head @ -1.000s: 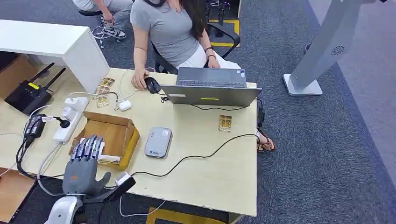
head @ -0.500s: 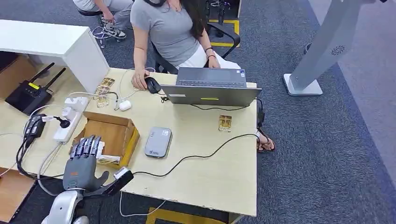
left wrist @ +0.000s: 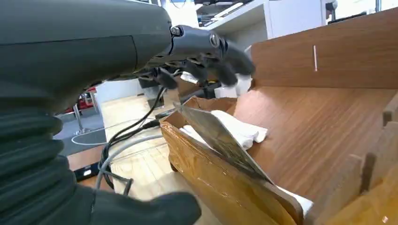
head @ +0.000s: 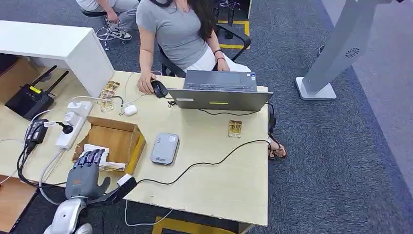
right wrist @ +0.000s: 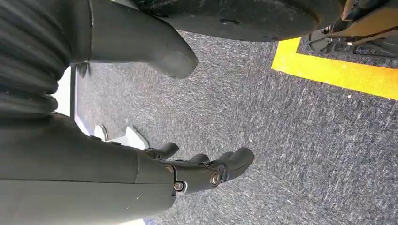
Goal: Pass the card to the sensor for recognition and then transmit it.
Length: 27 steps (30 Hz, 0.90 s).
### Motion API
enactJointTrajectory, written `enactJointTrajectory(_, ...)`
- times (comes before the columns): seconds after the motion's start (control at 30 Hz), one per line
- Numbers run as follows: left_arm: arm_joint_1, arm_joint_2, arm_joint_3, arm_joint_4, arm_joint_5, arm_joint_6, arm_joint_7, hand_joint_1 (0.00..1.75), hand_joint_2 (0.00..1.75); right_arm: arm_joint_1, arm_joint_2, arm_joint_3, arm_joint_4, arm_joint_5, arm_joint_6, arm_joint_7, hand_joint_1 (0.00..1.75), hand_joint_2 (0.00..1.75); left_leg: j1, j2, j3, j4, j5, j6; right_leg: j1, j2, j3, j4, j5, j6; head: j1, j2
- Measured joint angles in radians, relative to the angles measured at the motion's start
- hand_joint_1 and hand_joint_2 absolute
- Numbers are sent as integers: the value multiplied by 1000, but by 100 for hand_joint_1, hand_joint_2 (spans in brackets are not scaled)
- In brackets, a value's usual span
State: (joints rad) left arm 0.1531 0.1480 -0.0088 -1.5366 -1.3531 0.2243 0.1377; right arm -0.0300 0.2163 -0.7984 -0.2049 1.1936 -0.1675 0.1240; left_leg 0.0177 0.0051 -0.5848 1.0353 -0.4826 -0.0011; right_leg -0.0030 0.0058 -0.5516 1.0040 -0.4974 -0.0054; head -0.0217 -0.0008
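My left hand (head: 87, 170) hovers over the near end of an open cardboard box (head: 117, 123), fingers spread and holding nothing. A shiny gold-tinted card (head: 113, 167) lies in the box just right of the hand. The left wrist view has this card (left wrist: 220, 140) leaning on the box's near wall beside white packing (left wrist: 241, 130), with the fingers (left wrist: 211, 49) above it and the thumb (left wrist: 155, 211) outside the box (left wrist: 328, 51). The grey card sensor (head: 164, 148) lies flat on the table right of the box. My right hand (right wrist: 197, 164) hangs over grey carpet, fingers apart and empty.
A person sits at the laptop (head: 219, 90) across the table, one hand on a mouse (head: 158, 88). A black cable (head: 204, 161) crosses the table from near my hand. Another card (head: 234, 128) lies near the laptop; a power strip (head: 72, 122) and a router (head: 31, 100) are to the left.
My left hand has drawn back toward the table's near edge and dropped lower, uncovering the white packing in the box. Nothing else has moved.
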Motion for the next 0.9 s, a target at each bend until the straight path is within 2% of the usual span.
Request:
enactJointTrajectory(0.27, -1, -3, 3, 4, 23, 10, -24, 175, 175, 0, 0, 0, 0, 2, 0, -3, 0, 175, 0, 0, 0, 0, 0, 0, 0, 0, 0, 0, 0, 0, 0, 0)
enactJointTrajectory(0.7, -1, -7, 10, 4, 27, 11, -30, 175, 175, 0, 0, 0, 0, 5, 0, -3, 0, 175, 0, 0, 0, 0, 0, 0, 0, 0, 0, 0, 0, 0, 0, 0)
enactJointTrajectory(0.9, -7, -7, 12, 4, 31, 31, -55, 175, 175, 0, 0, 0, 0, 20, 3, -5, 0, 175, 0, 0, 0, 0, 0, 0, 0, 0, 0, 0, 0, 0, 0, 0)
